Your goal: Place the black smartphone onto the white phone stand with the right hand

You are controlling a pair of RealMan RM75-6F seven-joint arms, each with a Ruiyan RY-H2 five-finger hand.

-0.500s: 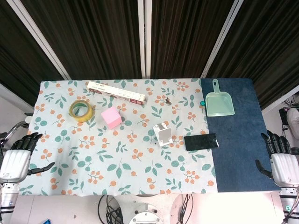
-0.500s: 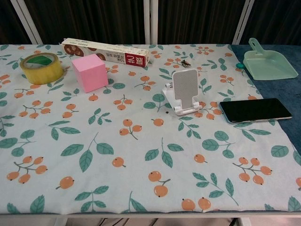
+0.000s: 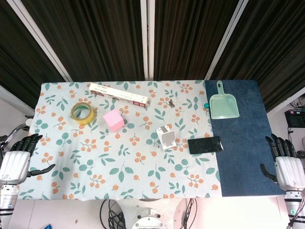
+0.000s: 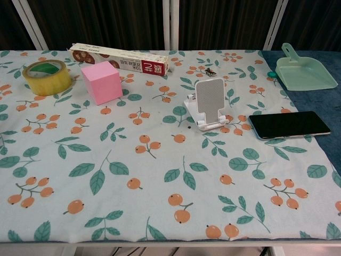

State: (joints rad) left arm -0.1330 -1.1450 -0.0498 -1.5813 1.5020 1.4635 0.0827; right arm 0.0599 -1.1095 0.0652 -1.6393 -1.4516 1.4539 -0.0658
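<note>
Worktop covered by a floral cloth over most of its surface, with a dark blue mat on the robot's right side. Long printed box lying flat along the far edge of the cloth. Green dustpan lying on the blue mat at the far right, handle pointing away from the robot. Left hand beside the near left corner of the worktop, fingers apart, holding nothing. Right hand beside the near right edge, level with the blue mat, fingers spread, holding nothing; well apart from the phone. Black smartphone lying flat, screen up, across the boundary between cloth and mat, just to the right of the stand and not touching it. Yellow tape roll lying flat at the far left of the cloth. Pink cube near the tape roll, in front of the box. White phone stand upright near the centre of the cloth, nothing resting on it.
</note>
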